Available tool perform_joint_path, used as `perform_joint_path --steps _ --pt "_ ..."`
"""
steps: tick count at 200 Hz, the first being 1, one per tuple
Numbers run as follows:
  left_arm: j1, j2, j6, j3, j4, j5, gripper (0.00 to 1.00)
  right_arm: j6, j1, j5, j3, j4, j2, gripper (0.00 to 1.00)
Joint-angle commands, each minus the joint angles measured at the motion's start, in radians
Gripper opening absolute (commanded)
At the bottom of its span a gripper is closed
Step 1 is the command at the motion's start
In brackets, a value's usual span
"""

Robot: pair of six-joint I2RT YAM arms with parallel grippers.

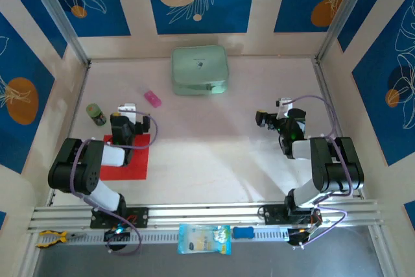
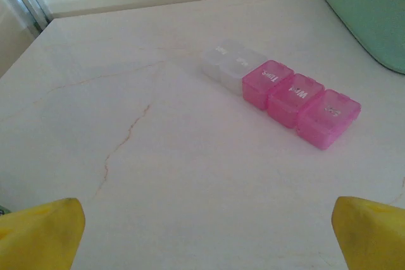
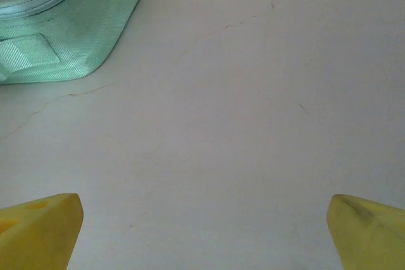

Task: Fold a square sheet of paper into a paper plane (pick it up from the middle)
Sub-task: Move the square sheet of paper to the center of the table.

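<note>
The table centre is left free for passage between the arms, upper centre is blocked by the green case, and the left side is crowded by the pink pill box, a dark jar and the arm-overhung square sheet of paper.

Both my arms sit folded, elbows drawn back above their bases and forearms reaching forward. My left pincer points toward the far side, its yellow fingertips spread wide and empty. My right pincer points toward the far side too, jaws gaping just as wide, holding nothing.
</note>
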Motion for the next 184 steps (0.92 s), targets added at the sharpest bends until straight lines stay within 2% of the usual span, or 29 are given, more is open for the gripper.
perform_joint_path --steps 1,184 --pt "0.004 0.001 0.003 0.006 0.027 0.019 1.0 -0.01 -0.002 -0.009 0.018 -0.001 -0.005 0.99" --pt "0.005 0.001 0.007 0.008 0.024 0.03 1.0 -0.003 -0.011 -0.025 0.025 -0.007 -0.001 0.99"
